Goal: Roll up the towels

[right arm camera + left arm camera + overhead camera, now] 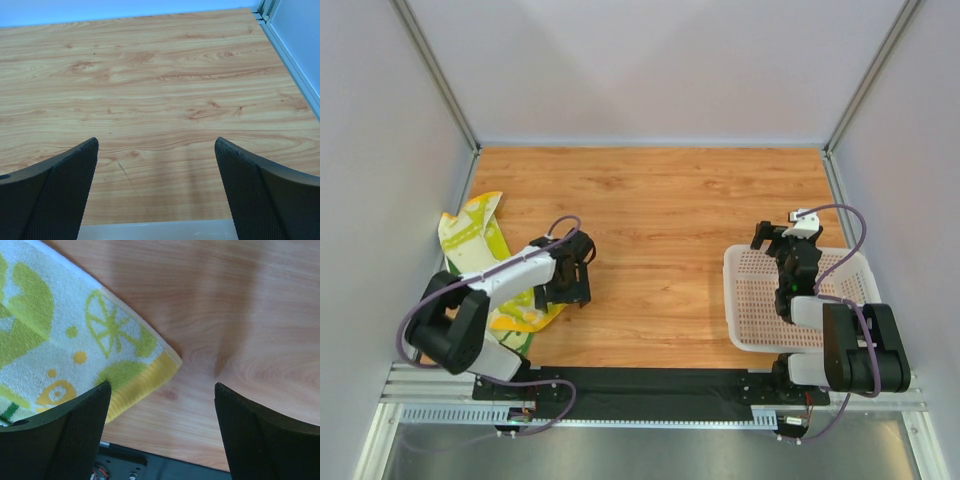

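The pale yellow towel with yellow-green prints lies crumpled at the table's left edge, partly under my left arm. In the left wrist view one flat corner of the towel with a yellow hem lies on the wood. My left gripper is open and empty right over that corner; in the left wrist view the gripper has its left finger over the hem. My right gripper is open and empty over the far rim of the basket, and it also shows in the right wrist view. The dark green towel shows partly under the yellow one.
A white perforated plastic basket stands at the near right under my right arm; its rim shows in the right wrist view. Grey walls close the left, right and back. A black base rail runs along the near edge.
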Action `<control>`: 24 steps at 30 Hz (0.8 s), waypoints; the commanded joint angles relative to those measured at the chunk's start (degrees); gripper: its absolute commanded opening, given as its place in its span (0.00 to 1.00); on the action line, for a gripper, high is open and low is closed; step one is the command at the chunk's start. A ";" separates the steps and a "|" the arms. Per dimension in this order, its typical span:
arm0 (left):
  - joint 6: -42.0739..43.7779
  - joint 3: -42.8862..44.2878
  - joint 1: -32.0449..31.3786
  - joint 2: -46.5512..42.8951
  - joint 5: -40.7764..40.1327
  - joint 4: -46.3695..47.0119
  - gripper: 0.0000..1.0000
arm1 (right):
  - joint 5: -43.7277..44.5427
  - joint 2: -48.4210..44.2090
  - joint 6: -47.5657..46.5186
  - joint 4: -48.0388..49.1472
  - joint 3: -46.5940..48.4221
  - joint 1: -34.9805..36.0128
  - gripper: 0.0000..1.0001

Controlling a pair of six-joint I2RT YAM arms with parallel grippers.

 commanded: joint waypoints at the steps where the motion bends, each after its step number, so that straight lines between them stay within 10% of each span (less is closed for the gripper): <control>1: -1.62 2.47 -0.24 5.22 -3.35 2.45 0.90 | -0.19 0.37 0.59 -1.31 -0.83 0.14 1.00; 8: -3.47 0.90 -0.24 9.89 -3.62 6.58 0.64 | -0.19 0.37 0.59 -1.39 -0.83 0.14 1.00; 17: -2.68 0.71 -0.24 5.41 -4.49 6.77 0.03 | -0.19 0.37 0.68 -1.39 -0.83 0.14 1.00; 24: -0.92 7.29 -0.93 -1.00 -2.48 1.42 0.00 | -0.28 0.37 0.68 -1.39 -0.83 0.14 1.00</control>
